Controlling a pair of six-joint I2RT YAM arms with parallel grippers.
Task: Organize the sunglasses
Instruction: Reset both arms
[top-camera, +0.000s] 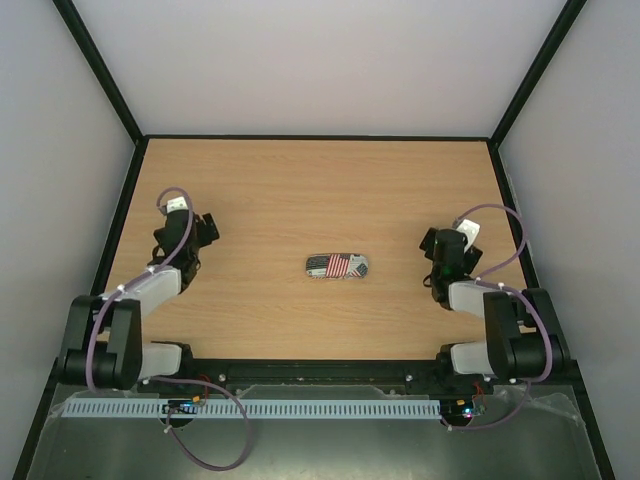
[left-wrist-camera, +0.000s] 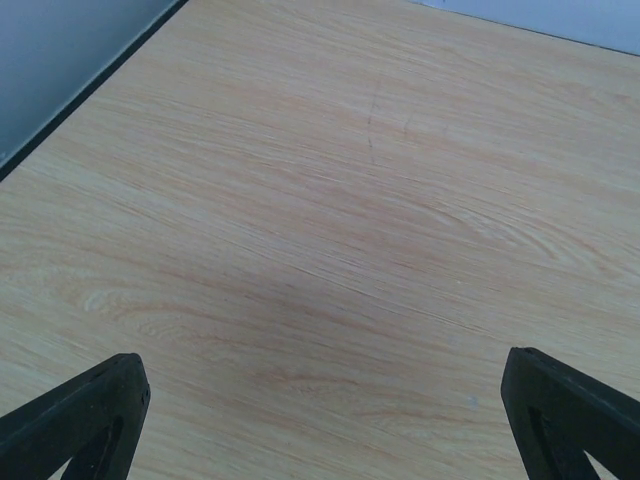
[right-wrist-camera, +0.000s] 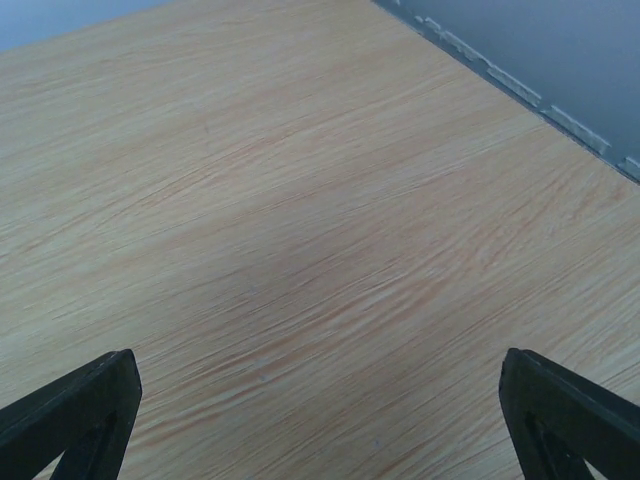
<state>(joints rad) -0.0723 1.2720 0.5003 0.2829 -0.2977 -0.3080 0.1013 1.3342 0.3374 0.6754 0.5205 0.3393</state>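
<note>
The tabletop is a smooth, light wood-grain laminate with fine streaks that run across it, bounded by a thin black frame and shut in on three sides by plain matte pale walls. Near its middle lies a small oblong case with rounded ends and a glossy flag print of stripes and stars; it is closed, lies flat and has its long side crosswise. The sunglasses show in no view, and whether they sit inside the closed case cannot be told. The left pincer hangs over the left part of the board, its jaws spread wide with nothing between them; in the left wrist view its black wedge-shaped fingers frame only bare grain, with the dark left edge strip just beyond. The right pincer hangs over the right part, equally wide and holding nothing; its matte black fingers frame bare wood, with the right edge and the grey wall near. Both are well apart from the case, with open board between. Looped purple cables arch over the arms.
</note>
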